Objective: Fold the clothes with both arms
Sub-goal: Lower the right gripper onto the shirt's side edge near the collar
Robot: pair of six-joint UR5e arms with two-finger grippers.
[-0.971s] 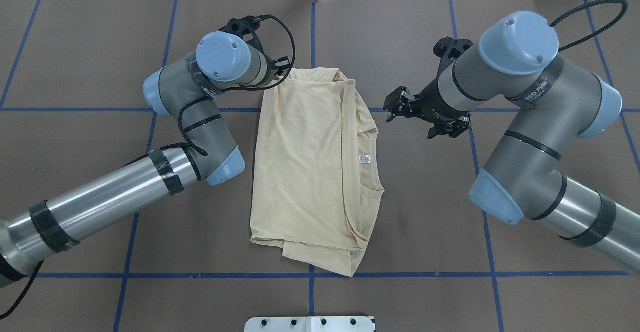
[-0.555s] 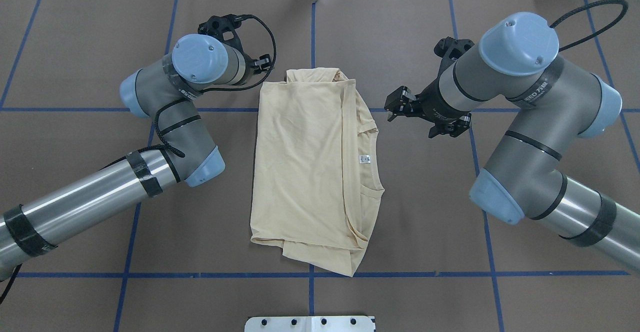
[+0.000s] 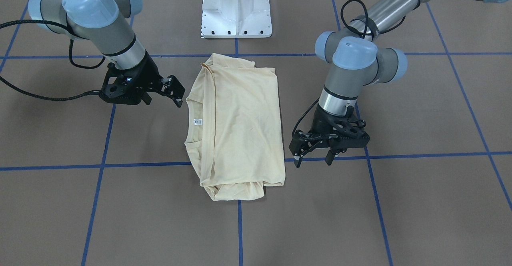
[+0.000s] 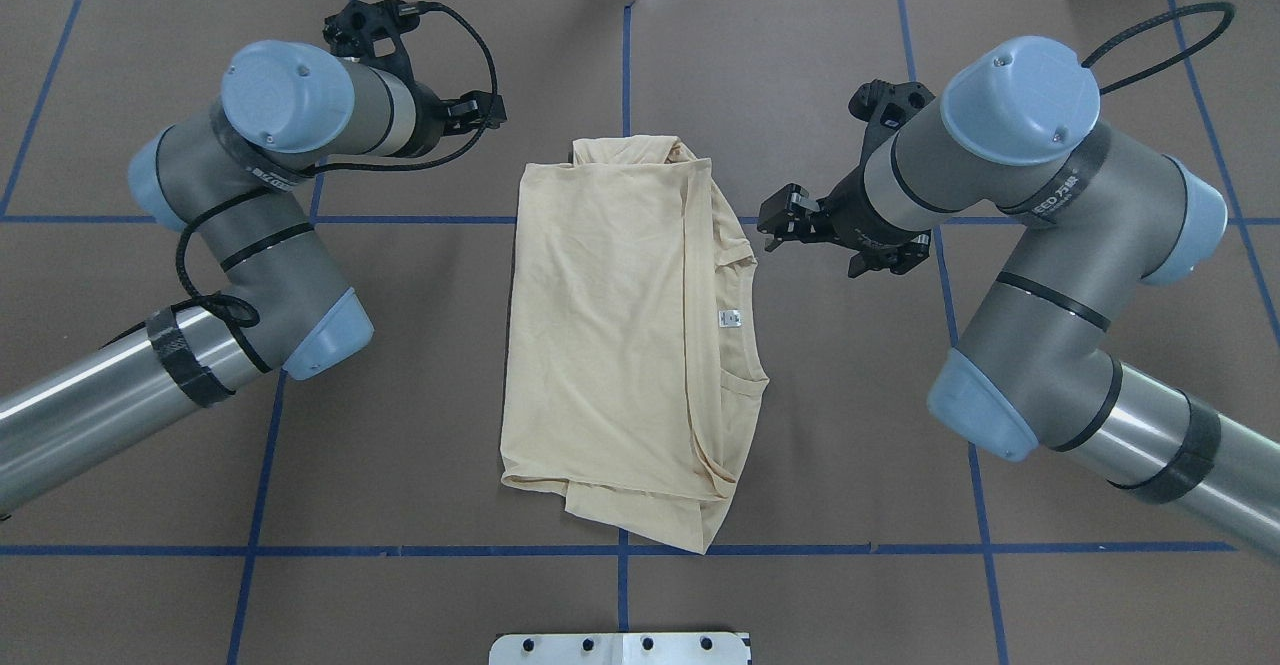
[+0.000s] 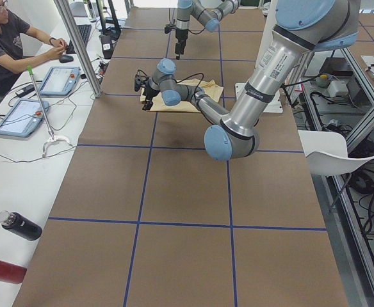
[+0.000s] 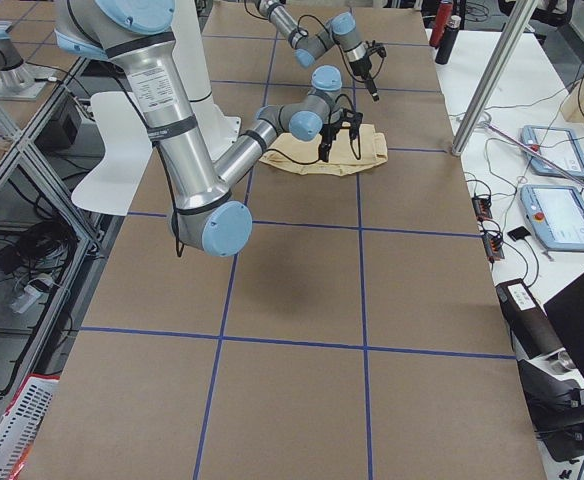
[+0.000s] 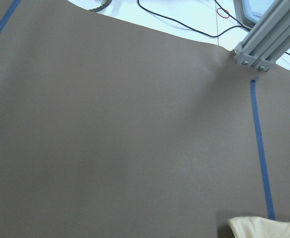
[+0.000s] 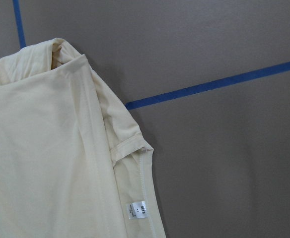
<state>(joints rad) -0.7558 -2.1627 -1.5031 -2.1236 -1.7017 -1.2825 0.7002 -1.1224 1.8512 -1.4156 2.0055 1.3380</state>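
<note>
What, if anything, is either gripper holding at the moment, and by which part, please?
Nothing is held: the left gripper and the right gripper are both open and empty, beside the folded shirt.

A robotics lab: teach pendants point(image 5: 60, 80), grid-taped table point(image 5: 187, 192)

L arm point(image 5: 251, 96) nr folded shirt point(image 5: 164, 107), 1 person point(image 5: 8, 45)

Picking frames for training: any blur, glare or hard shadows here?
Overhead: sharp, even light, a mild sheen on the left arm tube. Right wrist: crisp, the tag on the shirt reads clearly. Left wrist: mostly bare table, softly shaded.
</note>
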